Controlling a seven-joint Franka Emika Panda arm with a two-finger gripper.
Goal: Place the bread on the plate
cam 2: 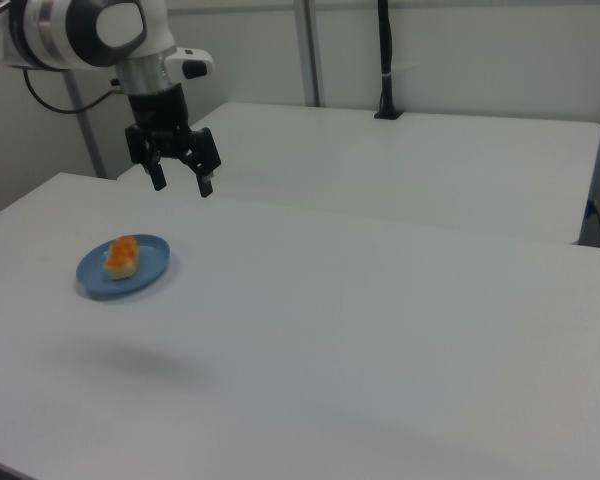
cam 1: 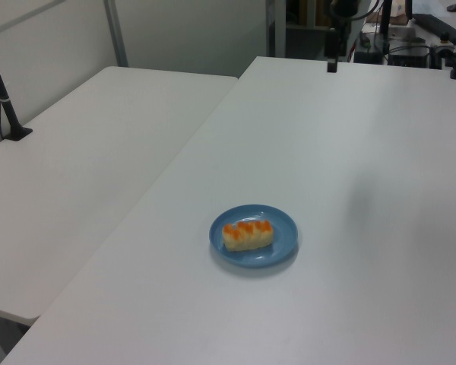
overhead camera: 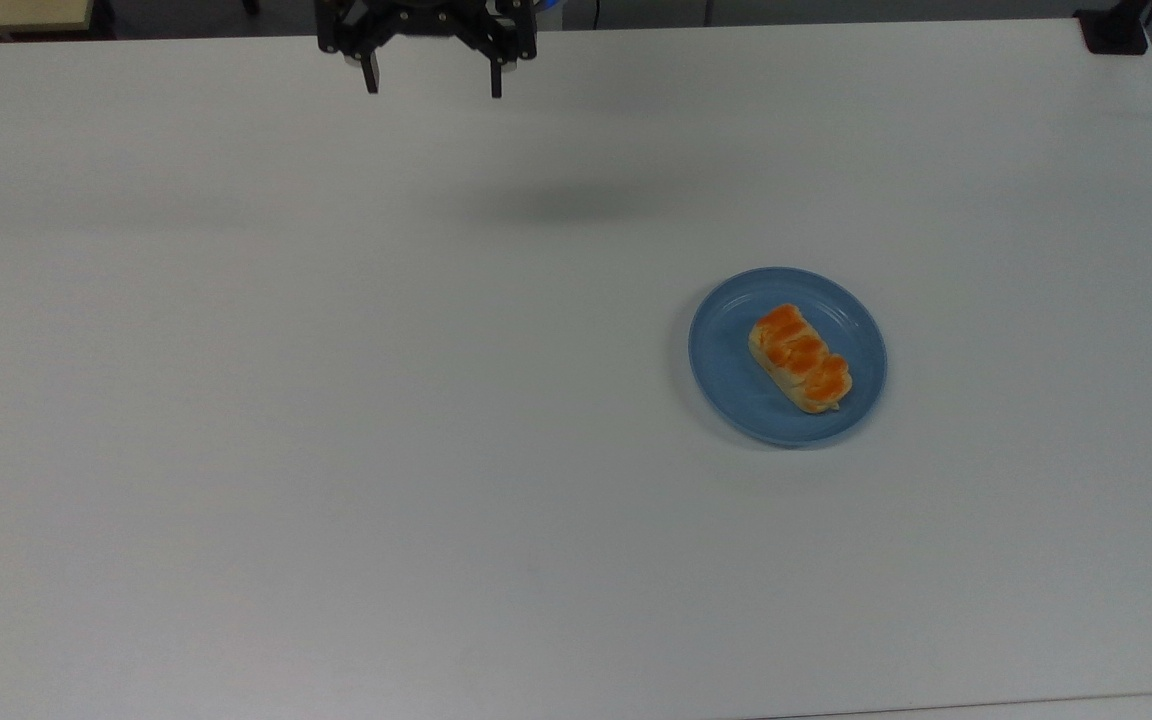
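Note:
The bread (overhead camera: 801, 359) lies on the blue plate (overhead camera: 726, 375), slanted across its middle; both also appear in the left view, bread (cam 1: 248, 234) on plate (cam 1: 285, 232), and in the right view, bread (cam 2: 123, 256) on plate (cam 2: 150, 272). My gripper (overhead camera: 432, 85) hangs high at the top view's upper edge, far to the upper left of the plate, open and holding nothing. The right view has the gripper (cam 2: 183, 184) raised above the table, beyond the plate. In the left view its black fingers (cam 1: 331, 61) hang near the table's far end.
The white table (overhead camera: 336, 400) spreads wide around the plate. A second white table (cam 1: 83, 152) stands beside it at the left view's left. A black post (cam 2: 385, 60) rises at the back of the right view. A black clamp (overhead camera: 1114, 30) sits at the table's corner.

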